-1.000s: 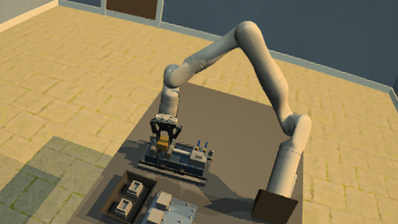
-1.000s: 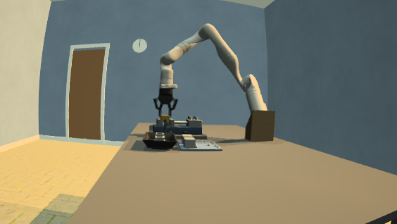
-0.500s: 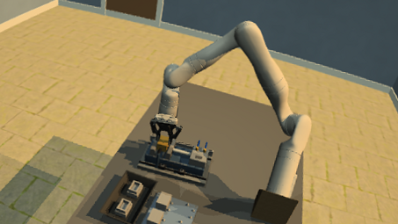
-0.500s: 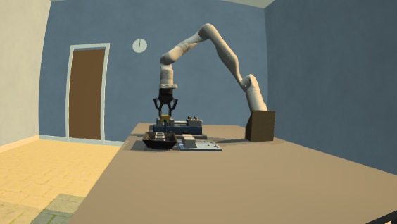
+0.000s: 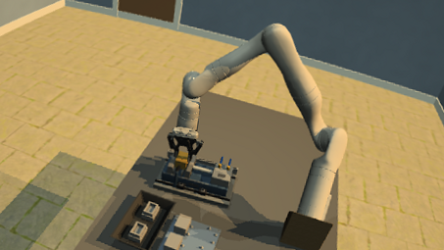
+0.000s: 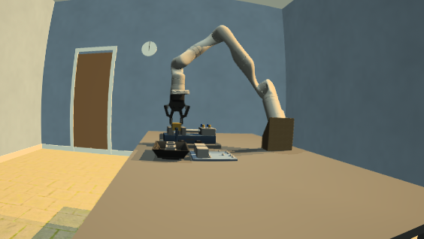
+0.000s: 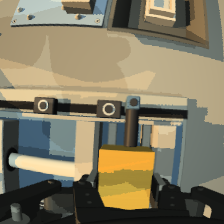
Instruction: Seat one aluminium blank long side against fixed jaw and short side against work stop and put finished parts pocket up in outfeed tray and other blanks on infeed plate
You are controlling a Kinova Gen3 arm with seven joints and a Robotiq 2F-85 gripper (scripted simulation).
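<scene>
Black two-finger gripper (image 7: 125,192), jaws pinching the yellow brass block (image 7: 125,176) at the blue vise (image 5: 198,178), toward the surface's far-left edge. Risk: block snags the dark work-stop rod (image 7: 132,127) when lifted, twisting or slipping.

Brown table (image 5: 263,137) carries four items directly. Vise (image 5: 213,176) near centre. Dark outfeed tray (image 5: 128,217) at 7 o'clock from the vise, infeed plate (image 5: 203,247) just beside the tray at 6 o'clock. Arm pedestal (image 5: 306,232) at 4 o'clock.
</scene>
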